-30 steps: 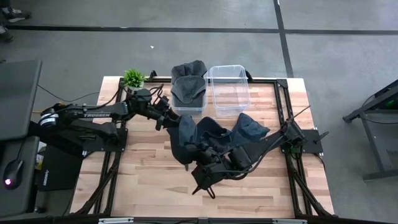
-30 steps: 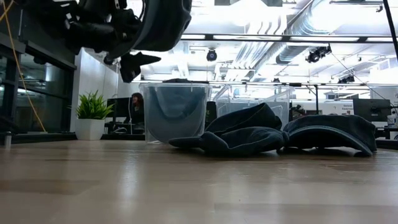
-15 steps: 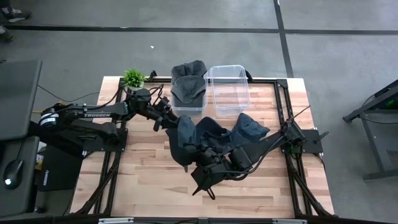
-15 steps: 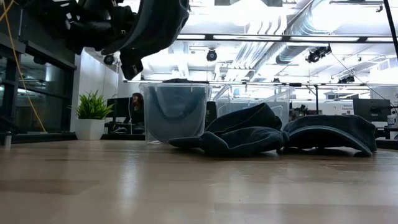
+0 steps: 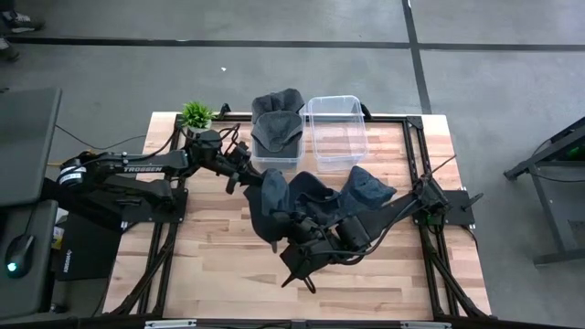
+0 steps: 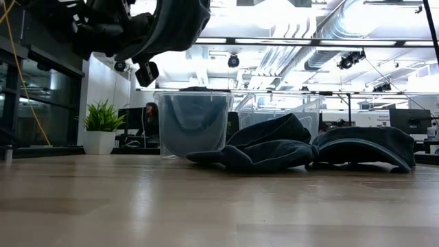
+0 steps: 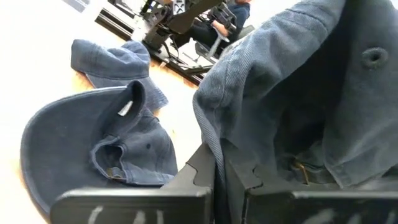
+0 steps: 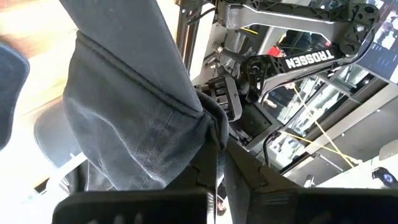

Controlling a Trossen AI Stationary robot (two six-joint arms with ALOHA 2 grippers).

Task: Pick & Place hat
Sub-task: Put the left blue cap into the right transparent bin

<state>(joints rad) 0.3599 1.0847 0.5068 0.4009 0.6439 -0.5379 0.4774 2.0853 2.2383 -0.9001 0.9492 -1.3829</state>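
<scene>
Wooden tabletop [image 5: 210, 265] at the workstation: both grippers clamp one dark hat [image 5: 271, 206], held aloft between them just in front of the clear bins. Left gripper [image 5: 250, 179] pinches its far edge; right gripper [image 5: 291, 239] grips the other side. More hats [image 5: 361, 190] lie on the table; one bin [image 5: 277, 137] already holds some.

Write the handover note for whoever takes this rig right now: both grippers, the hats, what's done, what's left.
Left gripper: jaws shut on the dark blue denim hat, lifted off the wooden table.
Right gripper: jaws shut on the same hat.
Done: left clear plastic bin already holds hats.
Left: bin the held hat; two more blue hats lie on the table; right clear bin looks empty.
</scene>
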